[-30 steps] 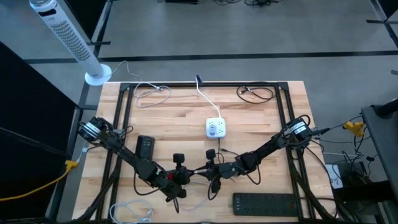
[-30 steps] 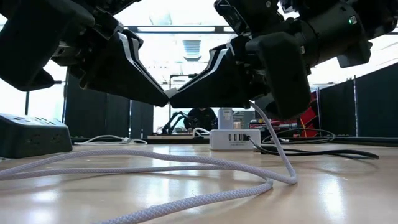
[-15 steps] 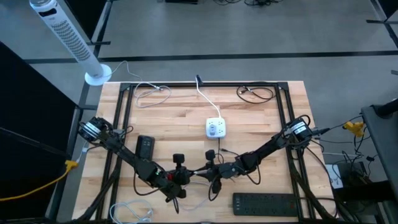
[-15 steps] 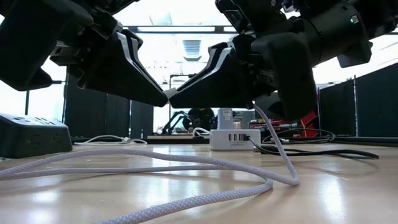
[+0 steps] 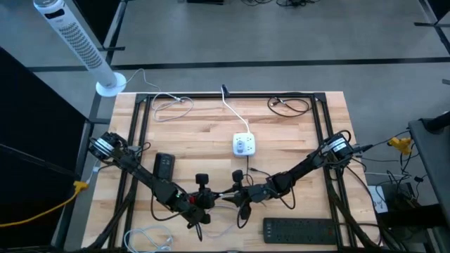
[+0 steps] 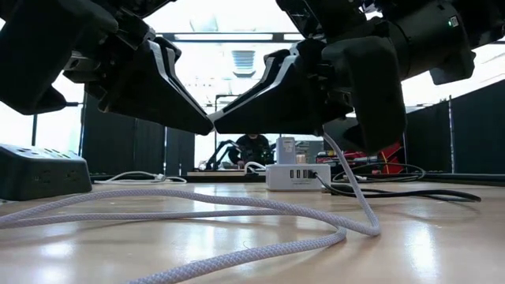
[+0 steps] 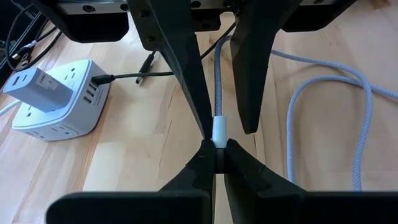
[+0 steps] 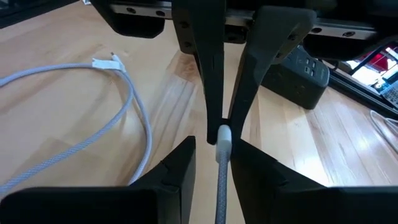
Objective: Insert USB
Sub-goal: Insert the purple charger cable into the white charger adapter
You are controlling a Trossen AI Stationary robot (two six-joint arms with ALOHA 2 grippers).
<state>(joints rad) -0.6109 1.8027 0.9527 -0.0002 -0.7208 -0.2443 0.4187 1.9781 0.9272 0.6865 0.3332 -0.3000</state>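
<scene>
At lower centre of the high view, the left gripper (image 7: 215, 151) stayed clenched on the cable plug (image 7: 219, 129). The right gripper (image 8: 219, 148) had spread, releasing the cable (image 8: 221, 180). Handover looked incomplete; the charging hub (image 5: 244, 145) sat above, apart.

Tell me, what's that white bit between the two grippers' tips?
The cable's white plug: left gripper pinches its end, right gripper stands open around it. Both wrist views show it.
</scene>
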